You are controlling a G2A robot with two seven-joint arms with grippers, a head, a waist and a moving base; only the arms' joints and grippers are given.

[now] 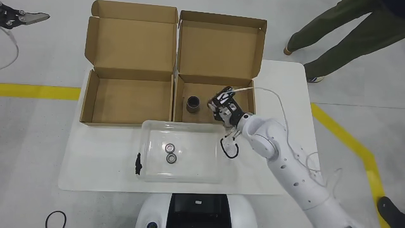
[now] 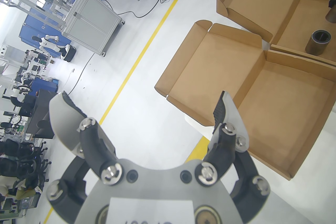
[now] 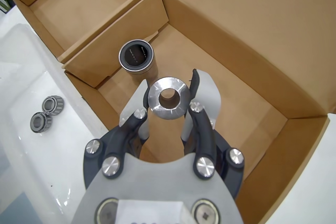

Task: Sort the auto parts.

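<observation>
Silvery sleeve (image 3: pixel 160 107) is hanging clenched in the right gripper (image 3: pixel 170 84) over the cardboard box (image 3: pixel 236 107), near the dark sleeve (image 3: pixel 136 55) inside; lowering, then releasing, seems next. Left gripper (image 2: pixel 143 101) is gaping, well outside it.

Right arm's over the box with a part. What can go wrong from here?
1. The right tool seems to grip the smooth metal sleeve near its top end, so it may slip or tilt on release.
2. The sleeve hangs close beside the upright cylinder in the box; lowering here could knock the cylinder over.
3. Two bearings lie close together in the tray; grabbing one may shove the other.
</observation>
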